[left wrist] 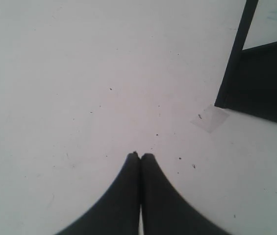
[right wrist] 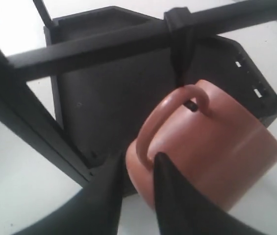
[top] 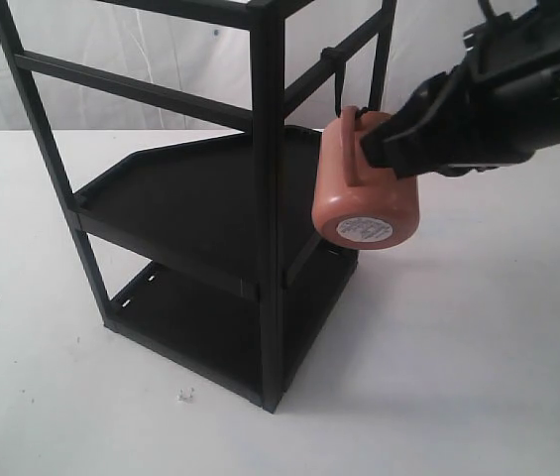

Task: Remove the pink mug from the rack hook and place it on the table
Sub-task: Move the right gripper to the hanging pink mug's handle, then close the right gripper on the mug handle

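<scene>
Exterior view: the rack (top: pixel 265 198) top is cut off by the upper edge. The pink mug (top: pixel 359 188) is partly concealed by the right gripper (top: pixel 374 149) fingers (top: pixel 408 124) and conceals the rack hook (top: pixel 339 79) lower end. Speck (top: pixel 184 396) on the bench (top: pixel 478 347): too small to identify.

Glossy salmon pink is showing all over mug (top: pixel 364 183), smooth, prob. ceramic, w/ highlights on wall & handle. On its base, sticker (top: pixel 364 230) is reading as white paper w/ faint print, slightly shiny. Blk painted metal is what rack (top: pixel 265 198) is looking like: satin finish, smooth bars, shelves catching a dull sheen. Same blk coated metal is showing on hook (right wrist: pixel 182 58). Plain white bench (top: pixel 458 347) is looking matt & smooth, w/ tiny dark specks showing in left wrist view. A tape patch (left wrist: pixel 210 119) on it is looking semi-clear, filmy. Both left pincer (left wrist: pixel 139 155) & right pincer (right wrist: pixel 140 161) are looking blk, matt, smooth; plastic or rubber, can't tell which.
</scene>
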